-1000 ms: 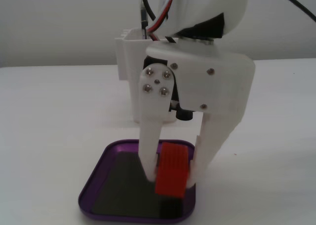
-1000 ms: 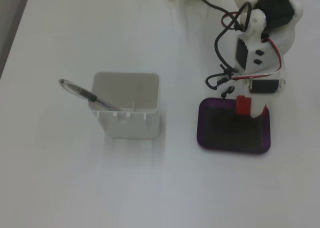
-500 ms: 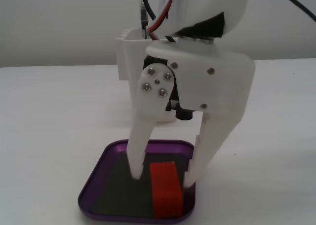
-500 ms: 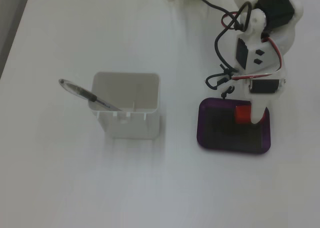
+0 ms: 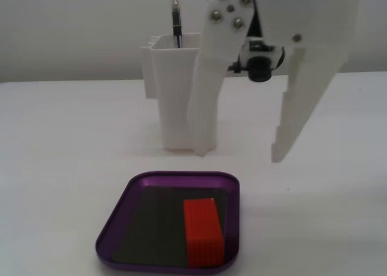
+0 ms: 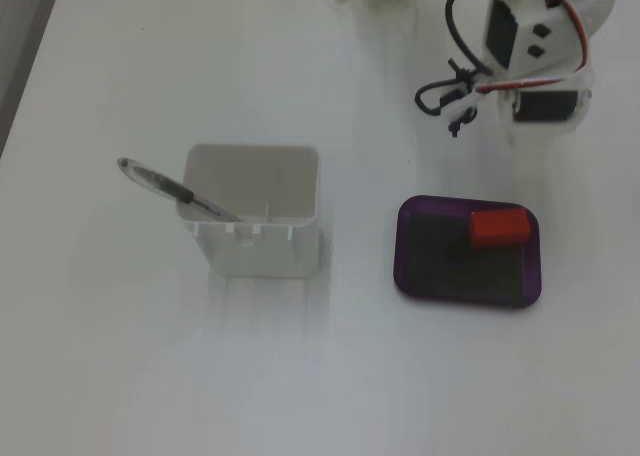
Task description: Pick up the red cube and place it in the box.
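The red cube lies inside the purple tray, the box, at its right side, on the dark bottom. In the other fixed view the cube sits in the tray's upper right corner. My white gripper hangs above and behind the tray, its two fingers spread wide, open and empty, clear of the cube. From above only the arm with its wires shows beyond the tray; the fingers blend into the white table there.
A tall white pen holder with a pen stands well behind the gripper's left finger. From above the holder is left of the tray, the pen leaning out to the left.
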You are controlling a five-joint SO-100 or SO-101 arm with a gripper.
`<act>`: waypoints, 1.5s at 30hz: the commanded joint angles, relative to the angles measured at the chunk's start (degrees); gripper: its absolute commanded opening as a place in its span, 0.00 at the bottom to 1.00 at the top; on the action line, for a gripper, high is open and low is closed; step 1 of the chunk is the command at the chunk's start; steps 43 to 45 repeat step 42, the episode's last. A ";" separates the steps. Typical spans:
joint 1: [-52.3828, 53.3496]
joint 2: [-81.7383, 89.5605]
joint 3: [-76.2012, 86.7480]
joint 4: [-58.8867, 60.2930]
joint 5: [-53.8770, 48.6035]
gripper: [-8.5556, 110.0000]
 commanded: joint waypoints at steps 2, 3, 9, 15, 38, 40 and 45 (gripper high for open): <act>-1.49 9.14 -1.93 2.64 0.00 0.23; -1.49 10.72 -1.41 2.64 0.00 0.23; -1.67 23.55 10.90 2.64 -2.81 0.23; -0.79 41.04 30.76 2.64 -2.90 0.23; 19.69 113.38 113.38 -22.94 -15.29 0.23; 19.69 119.00 116.81 -23.99 -15.21 0.23; 19.69 124.01 119.53 -24.26 -15.21 0.23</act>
